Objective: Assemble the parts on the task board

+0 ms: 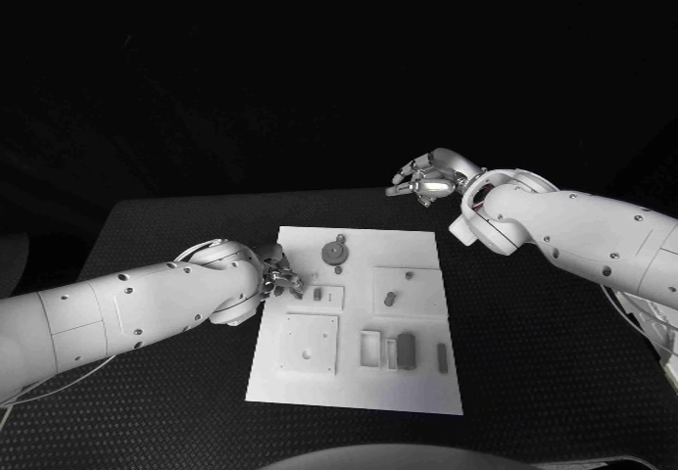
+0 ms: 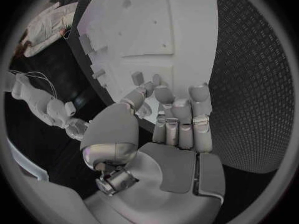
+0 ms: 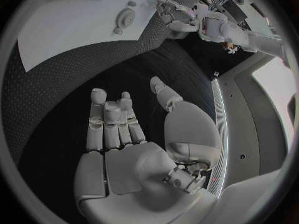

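Overhead: white rectangular task board (image 1: 361, 313) mid-table, small grey parts (image 1: 406, 351) seated near its near edge; left hand (image 1: 277, 276) at its left edge, fingers curled, apparently holding a small part. Wrist views: right hand (image 3: 134, 134) open, empty, beyond the board's far right corner.

table (image 1: 169, 411): black, textured | surroundings: dark, perhaps unlit

Plenty of open desk (image 1: 537, 333) on the right side of the task board (image 1: 424, 387), nothing sitting there. The right robot hand (image 1: 428, 181) hangs off past the board's far right corner, so that side is wide open. The left robot hand (image 1: 280, 274) crowds the board's left edge, just beside the small upright parts (image 1: 400, 351) near the middle.
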